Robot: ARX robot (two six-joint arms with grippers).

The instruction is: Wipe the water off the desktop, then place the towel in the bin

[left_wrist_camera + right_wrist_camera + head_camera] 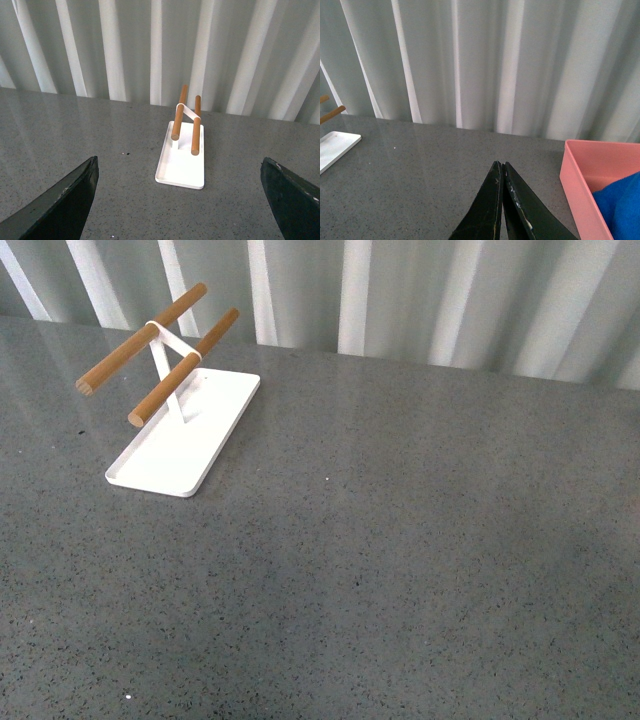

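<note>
Towel (620,205) lies in pink bin (580,180). Left jaws spread wide, right jaws pressed together, both over tabletop (400,540).

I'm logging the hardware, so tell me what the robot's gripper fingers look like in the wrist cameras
Both grippers have black, matte, wedge-shaped fingers that taper to a point. The left gripper shows small pale scuffs along its finger edges. The right gripper has light scratches near the fingertips. No cables, labels or arm links are in view.

Tool (180,200) wide apart; rack (181,155) on desktop (75,135).
</note>
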